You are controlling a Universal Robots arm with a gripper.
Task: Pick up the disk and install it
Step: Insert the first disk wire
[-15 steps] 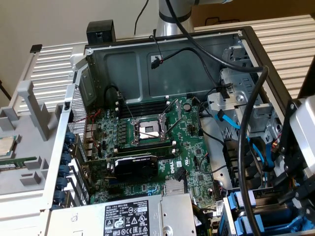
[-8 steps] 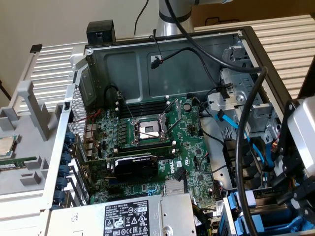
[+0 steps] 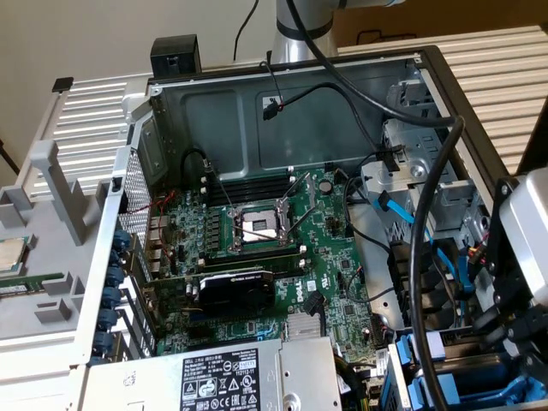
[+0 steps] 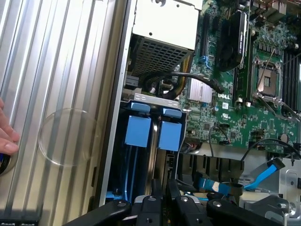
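Disk: we can't tell which blue frame (image 4: 138, 131) holds it. Gripper (image 4: 164, 201) just beside both, state unclear to us.

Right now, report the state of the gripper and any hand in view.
Gripper: open or closed cannot be told; near the blue drive trays.
Person's hand: at the ribbed panel; a grip cannot be told.

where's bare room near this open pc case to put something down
Free: the ribbed silver metal panel between the case's side wall and a person's hand. Crowded: the green motherboard, the bright blue drive trays and black cables inside.
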